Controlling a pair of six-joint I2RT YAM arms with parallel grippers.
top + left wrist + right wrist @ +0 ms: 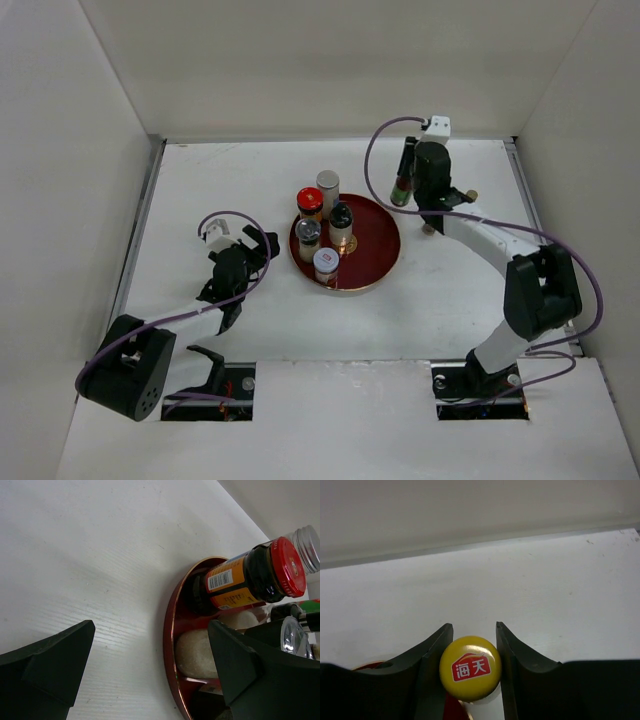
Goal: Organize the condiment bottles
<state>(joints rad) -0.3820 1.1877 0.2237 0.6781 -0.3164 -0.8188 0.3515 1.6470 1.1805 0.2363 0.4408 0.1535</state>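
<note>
Here, a white table (pixel 200 180) bears a round dark-red tray (pixel 378 240) with five condiment bottles (pixel 310 203) on its left half. The left gripper (pixel 150 630) hangs spread wide just beside the tray. The right gripper (pixel 473 630) clasps a yellow-capped bottle (pixel 470 667) beyond the tray's far right.

A white, faintly wood-grained tabletop (pixel 200 190) is enclosed on the left, back and right by plain white wall panels (pixel 330 60). A narrow grey strip (pixel 140 230) is seen along its left edge. Soft, even light is cast.
</note>
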